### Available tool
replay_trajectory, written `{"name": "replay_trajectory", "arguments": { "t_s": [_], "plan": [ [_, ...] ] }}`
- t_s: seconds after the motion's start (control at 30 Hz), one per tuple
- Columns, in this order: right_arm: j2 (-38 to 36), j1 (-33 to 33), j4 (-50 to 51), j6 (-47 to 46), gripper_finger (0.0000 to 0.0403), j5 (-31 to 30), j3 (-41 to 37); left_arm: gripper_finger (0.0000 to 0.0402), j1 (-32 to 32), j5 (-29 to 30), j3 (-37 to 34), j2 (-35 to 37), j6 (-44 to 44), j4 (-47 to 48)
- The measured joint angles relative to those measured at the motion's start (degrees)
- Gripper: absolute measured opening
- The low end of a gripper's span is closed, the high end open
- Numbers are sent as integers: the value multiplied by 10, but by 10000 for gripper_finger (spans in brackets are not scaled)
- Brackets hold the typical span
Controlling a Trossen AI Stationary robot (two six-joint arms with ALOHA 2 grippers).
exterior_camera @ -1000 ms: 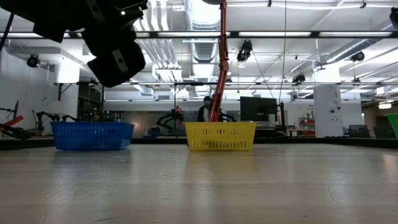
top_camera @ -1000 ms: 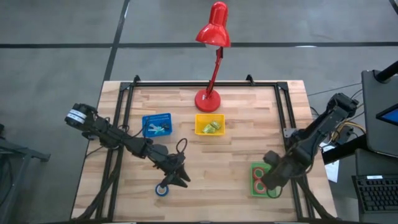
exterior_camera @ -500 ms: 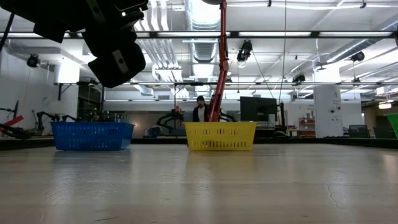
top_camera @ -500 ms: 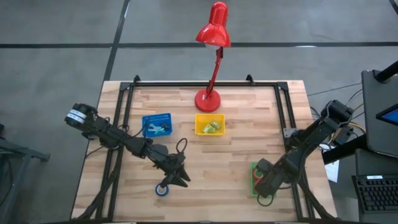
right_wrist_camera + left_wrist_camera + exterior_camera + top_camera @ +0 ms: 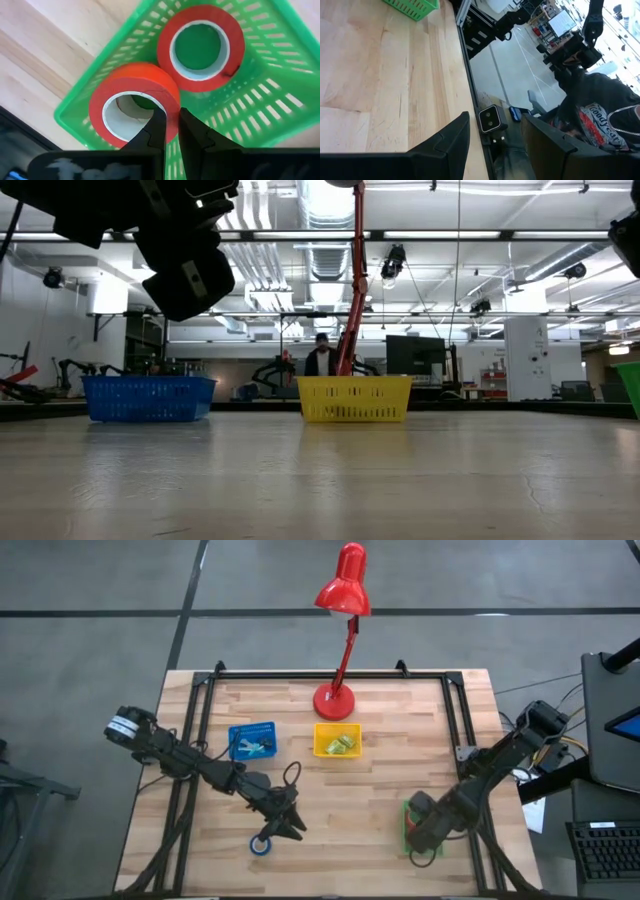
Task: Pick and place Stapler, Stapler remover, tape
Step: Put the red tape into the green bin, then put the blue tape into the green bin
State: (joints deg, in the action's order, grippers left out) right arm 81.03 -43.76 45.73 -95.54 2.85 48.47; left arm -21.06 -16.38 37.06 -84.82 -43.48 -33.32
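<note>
My right gripper (image 5: 422,832) is over the green bin (image 5: 408,815) at the table's near right and is shut on a red tape roll (image 5: 135,102). A second red roll (image 5: 201,48) lies flat on the bin's floor. A third red roll does not show. The blue tape roll (image 5: 260,845) lies flat on the table near the near edge. My left gripper (image 5: 287,826) is open just to the right of it. In the low view it hangs well above the table (image 5: 185,270). In the left wrist view nothing is between the fingers (image 5: 495,145). My right gripper pinches the red roll's ring wall (image 5: 170,100). One finger (image 5: 155,127) is inside the roll's open centre and the other is outside. The fingers come from above, pointing down. The roll lies about level over the bin's corner; whether it rests on the bin I cannot tell.
A blue bin (image 5: 251,740) and a yellow bin (image 5: 338,741), each with small items inside, stand mid-table. A red desk lamp's base (image 5: 333,700) is at the far edge. A black rail frame (image 5: 452,710) runs along the table's sides. Bare wood lies between the bins and the near edge.
My right gripper has moved a little toward the table's left and near edge over the green bin, and now covers more of it in the high view. My left arm and the blue roll have kept still.
</note>
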Motion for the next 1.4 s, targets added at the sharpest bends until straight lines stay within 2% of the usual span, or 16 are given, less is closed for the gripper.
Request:
{"name": "replay_trajectory", "arguments": {
  "t_s": [0.6, 0.9, 1.07, 1.23, 1.4],
  "plan": [
    [6, 8, -22, 9, 29, 8, 0, 179, -8, -4, 0, 0, -3, 11],
    [4, 8, -10, 7, 112, 15, 0, 179, -32, -6, 0, 0, -22, 79],
    [-13, 8, -8, 15, 140, 16, 9, 179, -45, -26, 0, 7, -47, 124],
    [-31, 8, 11, 18, 144, -21, 35, 179, -77, -27, 0, 36, -75, 222],
    [-38, 8, 22, 92, 138, -102, 77, 179, -115, 12, 0, 61, -88, 348]
  ]
}}
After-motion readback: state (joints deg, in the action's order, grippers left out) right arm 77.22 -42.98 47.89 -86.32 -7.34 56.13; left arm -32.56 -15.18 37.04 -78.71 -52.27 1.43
